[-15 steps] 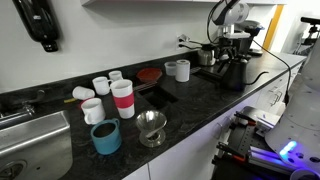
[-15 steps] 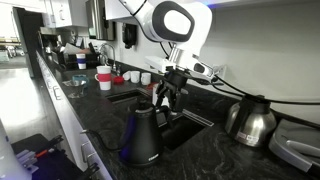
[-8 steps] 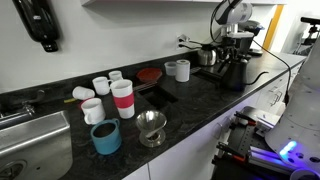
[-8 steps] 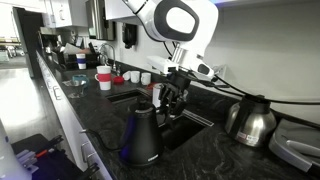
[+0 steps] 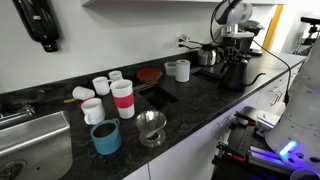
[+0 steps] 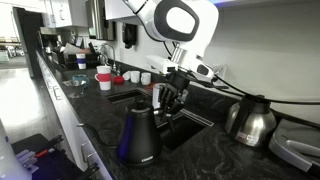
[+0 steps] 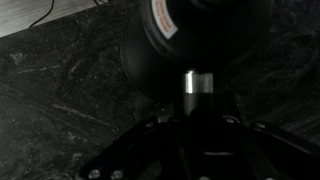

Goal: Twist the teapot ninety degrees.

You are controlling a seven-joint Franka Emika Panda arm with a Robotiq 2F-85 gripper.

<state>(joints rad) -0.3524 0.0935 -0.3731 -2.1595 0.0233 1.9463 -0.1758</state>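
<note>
The teapot [image 6: 140,138], a matte black cone with a side handle, stands on the dark stone counter. It shows at the far end of the counter in an exterior view [image 5: 232,72]. In the wrist view I look down on the teapot [image 7: 185,40]; its handle [image 7: 194,85], with a silver collar, runs straight back between my jaws. My gripper [image 6: 166,102] hangs just beside the pot at handle height and is shut on the handle. The wrist view shows the gripper [image 7: 195,112] only as a dark mass around the handle's end.
A shiny silver kettle [image 6: 250,120] stands close behind the arm. Along the counter are a white mug [image 5: 182,70], a red lid [image 5: 149,74], a red-and-white cup [image 5: 123,98], small white mugs [image 5: 100,85], a metal dripper [image 5: 152,127] and a blue cup [image 5: 106,137]. A sink [image 5: 30,140] lies at the far side.
The jaws have closed on the teapot's handle. The arm has dropped very slightly; the teapot has turned slightly.
</note>
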